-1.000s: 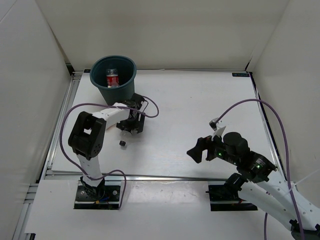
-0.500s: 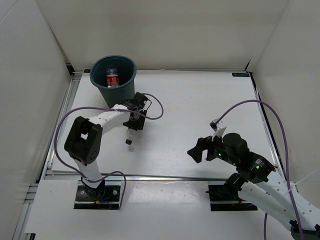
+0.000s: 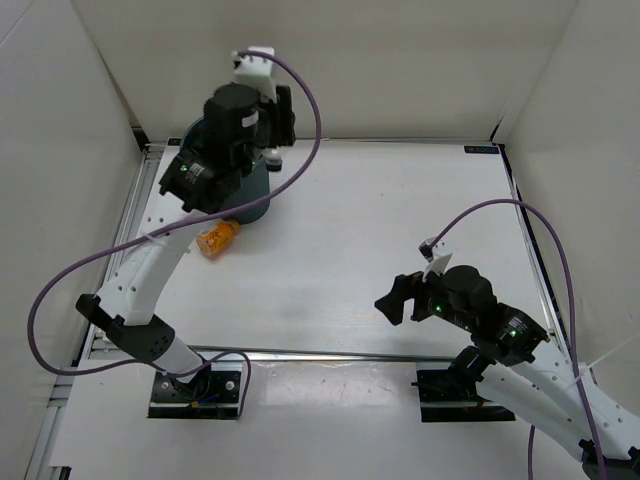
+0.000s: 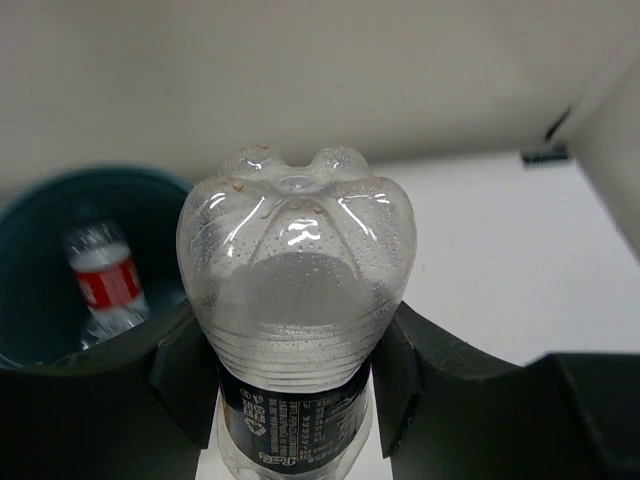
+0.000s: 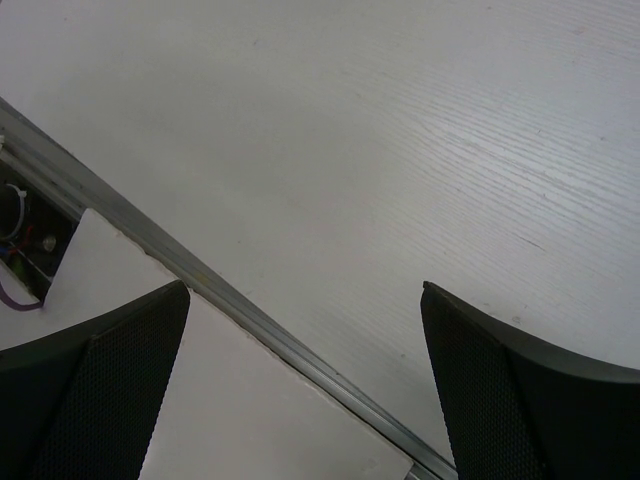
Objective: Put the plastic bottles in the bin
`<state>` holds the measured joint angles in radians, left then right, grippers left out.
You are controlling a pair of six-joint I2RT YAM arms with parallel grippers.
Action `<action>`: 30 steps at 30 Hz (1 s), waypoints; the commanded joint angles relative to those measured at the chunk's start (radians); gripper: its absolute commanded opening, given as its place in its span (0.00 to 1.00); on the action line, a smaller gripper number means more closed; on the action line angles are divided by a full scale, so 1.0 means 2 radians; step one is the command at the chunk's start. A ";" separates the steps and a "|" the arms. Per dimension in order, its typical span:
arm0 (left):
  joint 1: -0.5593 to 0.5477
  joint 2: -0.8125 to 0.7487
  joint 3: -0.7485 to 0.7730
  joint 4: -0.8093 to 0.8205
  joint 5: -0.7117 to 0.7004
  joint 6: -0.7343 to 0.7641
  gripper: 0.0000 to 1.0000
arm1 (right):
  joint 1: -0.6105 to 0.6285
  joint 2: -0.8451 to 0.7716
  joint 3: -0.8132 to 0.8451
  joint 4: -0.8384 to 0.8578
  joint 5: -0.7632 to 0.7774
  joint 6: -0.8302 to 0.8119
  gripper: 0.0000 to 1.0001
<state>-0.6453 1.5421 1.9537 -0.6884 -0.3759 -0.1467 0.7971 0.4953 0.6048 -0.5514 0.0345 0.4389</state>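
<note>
My left gripper (image 4: 290, 375) is shut on a clear plastic bottle with a dark label (image 4: 297, 250), whose base points toward the camera. It is held high in the air beside the dark teal bin (image 4: 40, 250). A bottle with a red label (image 4: 105, 290) lies inside the bin. From above, the raised left arm hides most of the bin (image 3: 254, 192), and the held bottle (image 3: 272, 157) shows only a little by the bin's right rim. A stubby orange bottle (image 3: 218, 239) lies on the table just in front of the bin. My right gripper (image 3: 400, 298) hangs open and empty over the front right of the table.
A metal rail (image 5: 260, 320) runs along the table's near edge under the right gripper (image 5: 305, 390). White walls enclose the table on three sides. A purple cable (image 3: 300, 110) loops off the left wrist.
The left gripper closed on the dark-label bottle on the table and lifted it high, up beside the bin. That uncovered the orange bottle. The right arm stayed still.
</note>
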 commanded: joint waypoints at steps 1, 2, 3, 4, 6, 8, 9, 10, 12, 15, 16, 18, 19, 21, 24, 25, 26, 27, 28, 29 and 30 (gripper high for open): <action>0.001 0.036 0.072 -0.011 -0.054 0.030 0.28 | 0.002 -0.001 -0.004 0.015 0.008 0.001 1.00; 0.001 0.048 0.113 -0.011 -0.059 0.036 0.28 | 0.002 -0.001 -0.004 0.015 0.008 0.008 1.00; 0.001 0.060 0.130 -0.003 -0.067 0.052 0.27 | 0.002 -0.001 -0.004 0.015 0.008 0.008 1.00; 0.001 0.083 0.144 0.011 -0.083 0.057 0.27 | 0.002 -0.006 -0.004 0.015 0.008 0.012 1.00; 0.030 0.101 0.171 0.018 -0.084 0.035 0.27 | 0.002 -0.012 -0.009 0.015 0.008 0.018 1.00; 0.072 0.124 0.177 0.030 -0.078 -0.001 0.27 | 0.002 -0.017 -0.014 0.015 -0.008 0.024 1.00; 0.082 0.130 0.173 0.040 -0.078 -0.013 0.27 | 0.002 -0.024 -0.014 0.009 -0.008 0.030 1.00; 0.092 0.137 0.173 0.051 -0.078 -0.019 0.27 | 0.002 -0.028 -0.014 0.002 -0.008 0.036 1.00; 0.117 0.167 0.185 0.065 -0.078 -0.026 0.27 | 0.002 -0.050 -0.014 -0.003 -0.014 0.047 1.00; 0.147 0.204 0.208 0.072 -0.083 -0.049 0.27 | 0.002 -0.084 -0.014 -0.008 -0.029 0.052 1.00; 0.155 0.211 0.213 0.079 -0.083 -0.054 0.28 | 0.002 -0.091 -0.014 -0.008 -0.036 0.052 1.00; 0.175 0.227 0.214 0.083 -0.061 -0.060 0.30 | 0.002 -0.103 -0.008 -0.008 -0.043 0.044 1.00; 0.181 0.233 0.214 0.094 -0.054 -0.068 0.32 | 0.002 -0.103 -0.008 -0.013 -0.047 0.039 1.00; 0.194 0.250 0.214 0.099 -0.048 -0.068 0.47 | 0.002 -0.096 0.004 -0.017 -0.047 0.028 1.00; 0.209 0.250 0.208 0.105 -0.037 -0.072 0.49 | 0.002 -0.076 0.016 -0.023 -0.072 0.022 1.00; 0.221 0.250 0.204 0.105 -0.037 -0.078 0.53 | 0.002 -0.066 0.016 -0.023 -0.078 0.022 1.00; 0.225 0.250 0.204 0.105 -0.029 -0.078 0.58 | 0.002 -0.066 0.016 -0.023 -0.078 0.022 1.00; 0.225 0.250 0.197 0.105 -0.019 -0.082 0.90 | 0.002 -0.060 0.016 -0.023 -0.084 0.028 1.00; 0.233 0.250 0.191 0.105 -0.012 -0.082 1.00 | 0.002 -0.060 0.016 -0.027 -0.084 0.028 1.00; 0.238 0.244 0.186 0.105 -0.005 -0.082 1.00 | 0.002 -0.060 0.020 -0.027 -0.084 0.034 1.00; 0.238 0.232 0.181 0.105 0.001 -0.082 1.00 | 0.002 -0.055 0.025 -0.036 -0.075 0.039 1.00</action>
<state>-0.1837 2.0987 2.3230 -0.5106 -0.4328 -0.2951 0.7971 0.3767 0.6003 -0.6041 -0.0975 0.5106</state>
